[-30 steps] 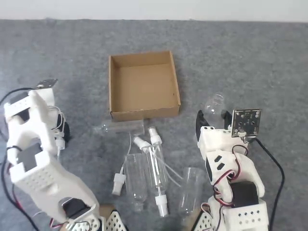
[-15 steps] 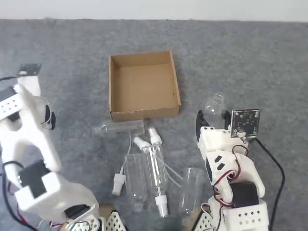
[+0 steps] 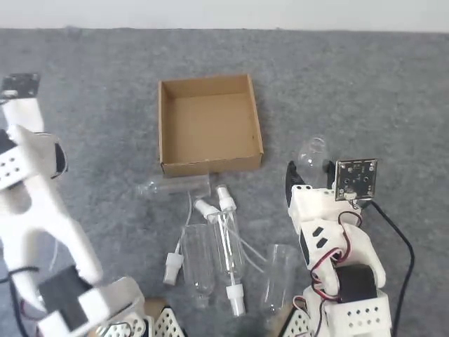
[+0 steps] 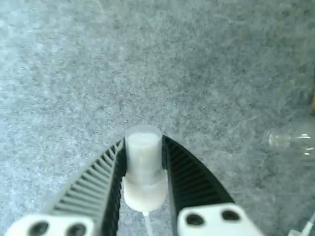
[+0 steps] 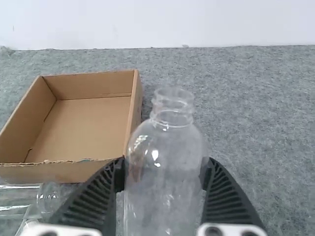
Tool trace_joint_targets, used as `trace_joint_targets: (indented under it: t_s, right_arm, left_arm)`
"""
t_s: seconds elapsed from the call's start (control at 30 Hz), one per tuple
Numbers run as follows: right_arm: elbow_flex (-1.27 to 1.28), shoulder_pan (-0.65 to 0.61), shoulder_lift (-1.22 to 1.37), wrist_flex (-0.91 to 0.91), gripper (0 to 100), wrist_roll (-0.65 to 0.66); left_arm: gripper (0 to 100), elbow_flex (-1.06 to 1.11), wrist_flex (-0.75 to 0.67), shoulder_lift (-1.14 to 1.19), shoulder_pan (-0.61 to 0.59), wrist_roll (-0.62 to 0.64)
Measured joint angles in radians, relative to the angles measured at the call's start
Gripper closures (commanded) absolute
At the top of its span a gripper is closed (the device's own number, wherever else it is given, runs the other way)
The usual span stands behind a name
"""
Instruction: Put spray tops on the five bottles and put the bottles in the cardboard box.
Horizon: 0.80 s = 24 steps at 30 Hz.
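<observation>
Between the fingers of my left gripper [image 4: 142, 144] I am pinching a spray top [image 4: 143, 164]. My right gripper [image 5: 162, 166] is clamping an open bottle [image 5: 165, 147], the cardboard box [image 5: 74, 128] near it. I am planning to line the top squarely over the neck [image 5: 171, 101] before lowering.

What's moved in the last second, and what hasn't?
The left arm swung up and outward to its left, its left gripper shut on a spray top. The right gripper kept its bottle near the cardboard box. The loose bottles and loose tops lay unmoved.
</observation>
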Motion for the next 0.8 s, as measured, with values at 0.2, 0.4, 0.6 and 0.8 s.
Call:
trace_joint_targets:
  t_s: [0.2,0.4,0.6,0.8]
  right_arm:
    - [0.0,0.0,0.0,0.0,91.6,0.0]
    - [0.0,0.0,0.0,0.0,91.6,0.0]
    - [0.0,-0.015,0.0,0.002,91.6,0.0]
    - [0.0,-0.052,0.0,0.037,91.6,0.0]
  left_arm:
    - [99,0.0,0.091,-0.163,0.075,0.04]
    - [99,0.008,0.101,-0.305,0.149,0.115]
    - [99,0.055,0.103,-0.425,0.216,0.173]
    - [99,0.081,0.103,-0.56,0.295,0.216]
